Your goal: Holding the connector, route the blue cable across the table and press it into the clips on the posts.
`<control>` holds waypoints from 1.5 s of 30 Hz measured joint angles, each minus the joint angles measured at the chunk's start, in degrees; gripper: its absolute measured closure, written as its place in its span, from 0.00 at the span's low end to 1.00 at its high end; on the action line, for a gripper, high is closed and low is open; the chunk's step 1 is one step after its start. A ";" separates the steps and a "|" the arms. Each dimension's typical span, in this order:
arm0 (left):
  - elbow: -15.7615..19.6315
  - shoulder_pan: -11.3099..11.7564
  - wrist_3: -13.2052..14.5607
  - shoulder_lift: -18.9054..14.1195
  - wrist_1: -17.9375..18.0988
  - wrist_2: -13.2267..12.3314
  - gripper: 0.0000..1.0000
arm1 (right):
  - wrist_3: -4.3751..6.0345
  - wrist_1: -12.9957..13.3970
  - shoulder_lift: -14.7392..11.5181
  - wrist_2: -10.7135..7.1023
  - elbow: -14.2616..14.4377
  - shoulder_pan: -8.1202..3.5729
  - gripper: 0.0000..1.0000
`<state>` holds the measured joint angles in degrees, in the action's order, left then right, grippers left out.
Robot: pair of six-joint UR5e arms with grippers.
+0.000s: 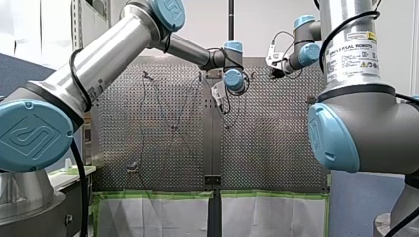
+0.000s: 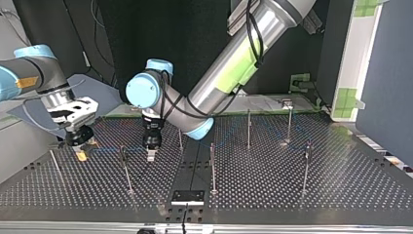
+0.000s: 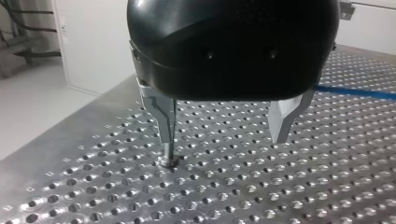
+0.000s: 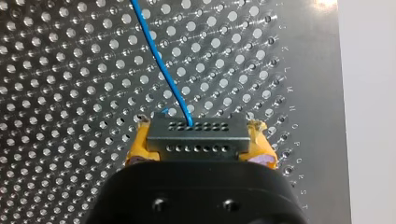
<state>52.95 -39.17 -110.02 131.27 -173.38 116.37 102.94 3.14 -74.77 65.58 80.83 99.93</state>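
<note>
In the right wrist view my right gripper (image 4: 200, 125) is shut on the grey connector (image 4: 196, 142), its yellow pads (image 4: 137, 149) pressing on both ends. The blue cable (image 4: 163, 65) leaves the connector's upper row of holes and runs away over the perforated table. In the top view my right gripper (image 2: 80, 141) hangs low at the left, and the cable (image 2: 109, 148) stretches from it toward my left gripper (image 2: 151, 152). My left gripper (image 3: 226, 140) is open, its metal fingers (image 3: 166, 123) wide apart and holding nothing. One finger stands right beside a thin post (image 3: 168, 156). The cable (image 3: 355, 92) lies beyond the other finger.
Several thin upright posts (image 2: 248, 129) (image 2: 307, 165) (image 2: 213, 168) stand across the perforated table (image 2: 341, 195). A small black plate (image 2: 187, 196) sits at the top view's near edge. Green tape marks the table's border (image 1: 158, 195) in the front view.
</note>
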 joint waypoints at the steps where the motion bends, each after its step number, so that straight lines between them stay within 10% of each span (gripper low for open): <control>1: 0.00 -0.02 -0.01 -0.01 -0.58 0.05 0.00 | 0.00 -0.01 0.00 0.00 0.00 0.02 1.00; 21: 3.23 -2.60 0.25 -3.03 -10.51 4.10 0.00 | 0.00 0.01 0.10 0.00 0.06 0.13 1.00; 45: 17.65 -4.07 0.10 -17.20 2.93 -2.34 0.00 | 0.00 -0.07 0.18 -0.24 0.09 0.10 1.00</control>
<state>70.60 -43.24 -109.92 114.07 -170.46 114.03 102.94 3.07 -74.60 65.34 80.91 100.03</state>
